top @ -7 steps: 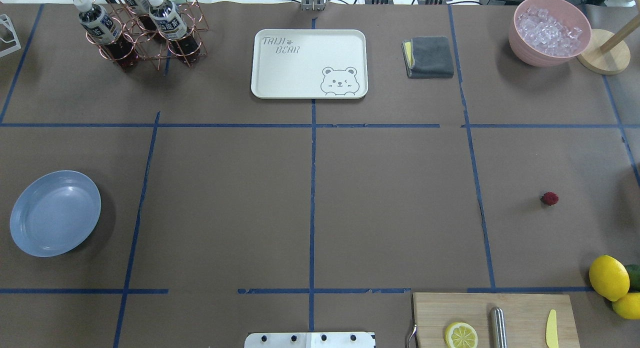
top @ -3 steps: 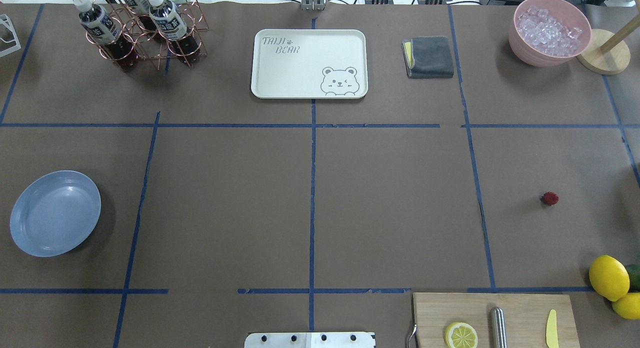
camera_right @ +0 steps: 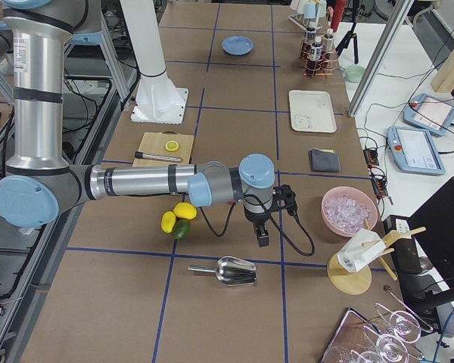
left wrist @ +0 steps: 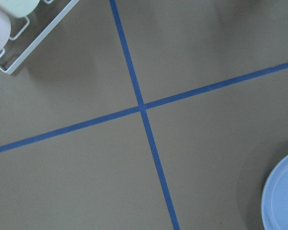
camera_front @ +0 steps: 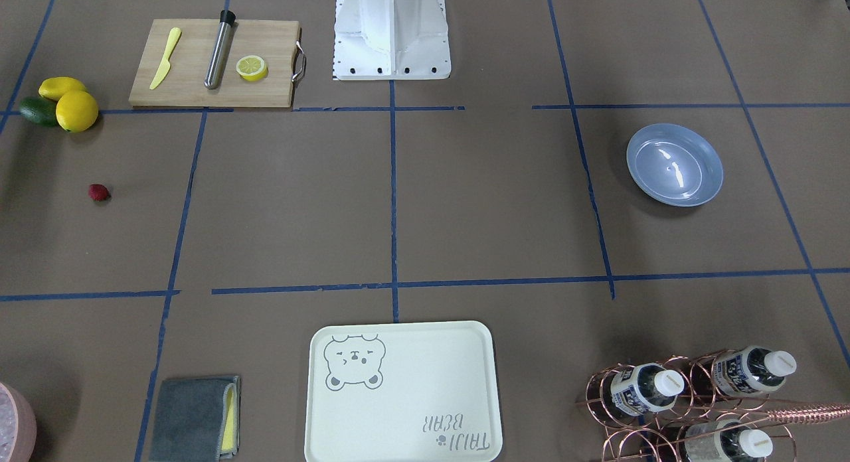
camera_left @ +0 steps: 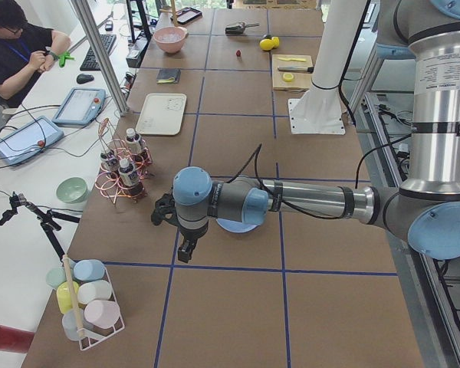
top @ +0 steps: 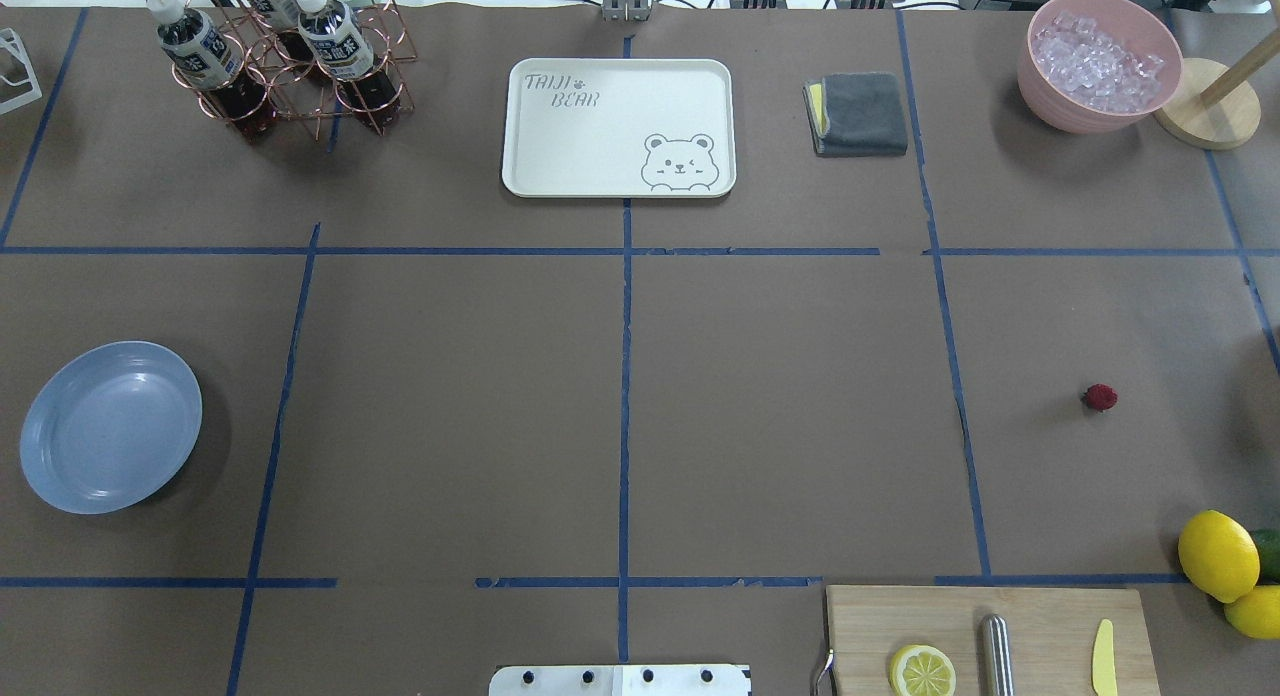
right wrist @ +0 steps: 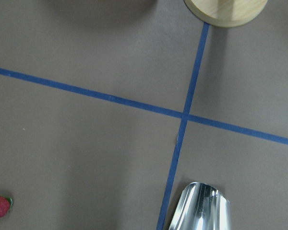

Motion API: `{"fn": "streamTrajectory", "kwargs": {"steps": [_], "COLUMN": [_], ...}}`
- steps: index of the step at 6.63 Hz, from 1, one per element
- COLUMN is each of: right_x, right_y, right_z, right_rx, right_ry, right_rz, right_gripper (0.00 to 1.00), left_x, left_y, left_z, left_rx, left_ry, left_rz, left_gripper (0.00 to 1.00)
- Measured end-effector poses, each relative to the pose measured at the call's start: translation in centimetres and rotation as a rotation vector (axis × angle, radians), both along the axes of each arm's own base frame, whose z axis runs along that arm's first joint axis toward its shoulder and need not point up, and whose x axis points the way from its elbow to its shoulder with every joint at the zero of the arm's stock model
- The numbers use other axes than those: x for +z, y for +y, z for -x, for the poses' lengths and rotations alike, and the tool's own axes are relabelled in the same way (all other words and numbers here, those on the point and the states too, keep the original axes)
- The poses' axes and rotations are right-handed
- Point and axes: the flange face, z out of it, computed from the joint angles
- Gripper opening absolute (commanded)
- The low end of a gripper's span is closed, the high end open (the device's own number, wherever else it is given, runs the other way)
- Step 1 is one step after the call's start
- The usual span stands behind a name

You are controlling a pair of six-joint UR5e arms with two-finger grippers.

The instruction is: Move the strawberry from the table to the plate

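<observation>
1. Front-facing view: the strawberry (camera_front: 99, 192) is lying on the bare worktop (camera_front: 491, 203). It is sitting near the lemons (camera_front: 76, 110) and well apart from the plate (camera_front: 675, 164) at the opposite side.
2. Overhead view: the strawberry is resting alone in a grid cell on the robot's right. The plate is sitting near the left edge, with the whole middle of the worktop between them.
3. Exterior left view: the left gripper (camera_left: 184, 253) is hanging fingers-down over the worktop, just beside the plate, whose rim is peeking out behind the wrist. Parted or clenched: cannot tell from here.
4. Exterior right view: the right gripper (camera_right: 262, 240) is hanging fingers-down between the lemons and a pink bowl (camera_right: 349, 212), with a metal scoop (camera_right: 231, 270) lying near. Its state: cannot tell. I am not making out the strawberry here.
5. Left wrist view: the camera is looking down on crossing tape lines (left wrist: 141, 108), and the plate's rim is showing in the lower right corner.
6. Right wrist view: the strawberry is sitting on the worktop in the lower left corner, with the scoop at the bottom edge.
</observation>
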Motion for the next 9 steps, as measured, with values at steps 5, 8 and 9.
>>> {"fn": "streamTrajectory", "kwargs": {"steps": [5, 8, 9], "right_x": [1.0, 1.5, 1.5], "right_y": [-0.4, 0.1, 0.2], "right_z": [0.4, 0.4, 0.4], "right_rx": [0.008, 0.006, 0.006], "right_ry": [-0.047, -0.059, -0.06], "right_rz": [0.029, 0.037, 0.039], "right_gripper": [1.0, 1.0, 1.0], "left_x": [1.2, 4.0, 5.8], "left_y": [2.6, 7.8, 9.0], "left_z": [-7.5, -17.0, -19.0], "left_rx": [0.03, -0.126, -0.172], "left_ry": [0.152, 0.219, 0.22], "left_rz": [-0.167, 0.056, 0.103], "left_gripper": [1.0, 0.78, 0.78]}}
